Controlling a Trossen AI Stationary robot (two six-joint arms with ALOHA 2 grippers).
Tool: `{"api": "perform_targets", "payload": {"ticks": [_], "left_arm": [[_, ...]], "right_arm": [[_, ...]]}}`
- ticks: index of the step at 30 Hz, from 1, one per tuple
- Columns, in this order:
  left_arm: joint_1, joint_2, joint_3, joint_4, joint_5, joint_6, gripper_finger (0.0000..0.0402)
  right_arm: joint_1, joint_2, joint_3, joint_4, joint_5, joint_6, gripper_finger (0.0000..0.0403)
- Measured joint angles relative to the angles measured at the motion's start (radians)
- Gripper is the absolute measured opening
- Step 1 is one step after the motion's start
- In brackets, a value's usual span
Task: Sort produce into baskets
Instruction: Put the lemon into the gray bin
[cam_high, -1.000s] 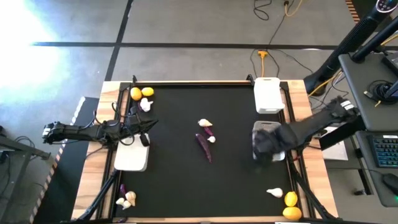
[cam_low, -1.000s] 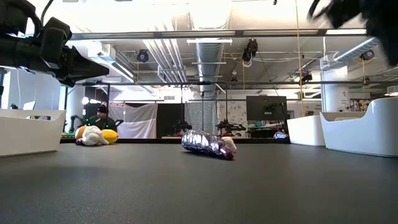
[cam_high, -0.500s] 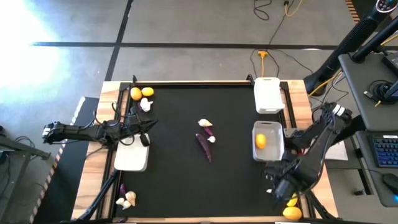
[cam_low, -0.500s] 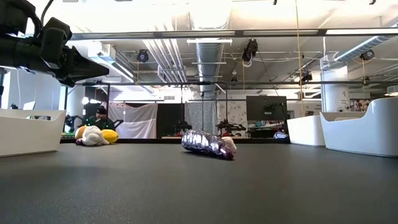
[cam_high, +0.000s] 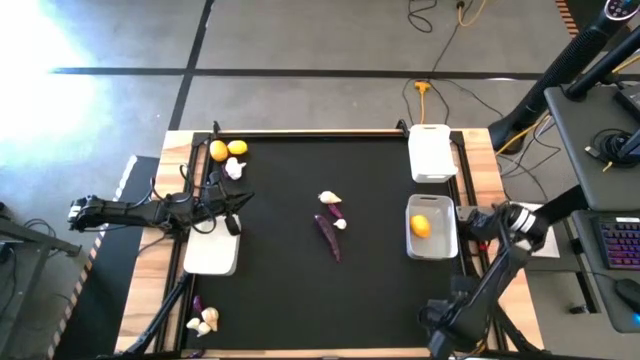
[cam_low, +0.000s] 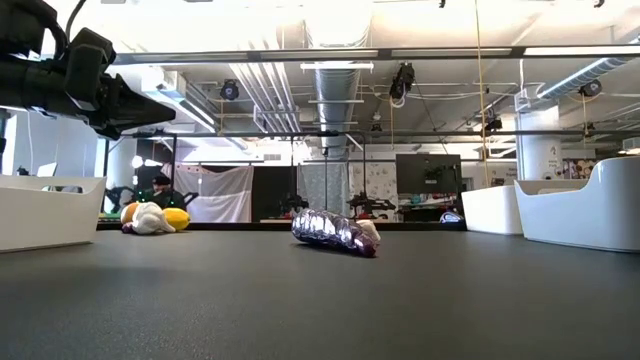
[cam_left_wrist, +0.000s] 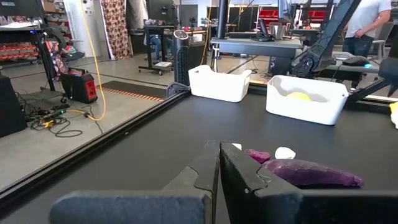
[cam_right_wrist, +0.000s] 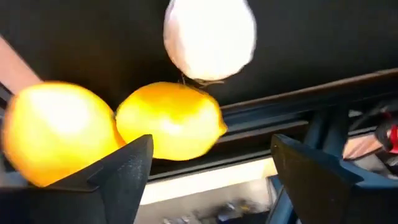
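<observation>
My right gripper (cam_right_wrist: 212, 142) is open above the table's near right corner, its fingers pointing down at two lemons (cam_right_wrist: 168, 121) (cam_right_wrist: 56, 130) and a garlic bulb (cam_right_wrist: 210, 38). In the high view the arm (cam_high: 440, 325) hides these three. One lemon (cam_high: 421, 226) lies in the middle right basket (cam_high: 446, 238). A long purple piece (cam_high: 328, 236), a small purple piece (cam_high: 337, 211) and two garlic bulbs (cam_high: 329, 197) (cam_high: 341, 224) lie mid-table. My left gripper (cam_high: 235, 200) is shut, level, above the left basket (cam_high: 212, 252).
A third basket (cam_high: 432, 152) stands at the far right. Two lemons (cam_high: 218, 150) and a garlic bulb (cam_high: 233, 168) lie at the far left corner. Garlic (cam_high: 205, 320) and a purple piece (cam_high: 197, 302) lie at the near left. Black rails edge the mat.
My right gripper has swung from over the middle right basket toward the table's near right corner, sinking and tipping downward as it went. With the arm gone, a lemon shows lying in that basket.
</observation>
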Motion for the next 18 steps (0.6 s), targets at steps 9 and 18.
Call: {"api": "perform_targets", "payload": {"ticks": [9,18], "left_arm": [[0.000,0.000,0.000,0.000,0.000,0.000,0.0000],[0.000,0.000,0.000,0.000,0.000,0.000,0.0000]], "right_arm": [[0.005,0.035,-0.012,0.000,-0.040,-0.106,0.0349],[0.005,0.019,-0.056,0.013,0.033,-0.127,0.0349]]}}
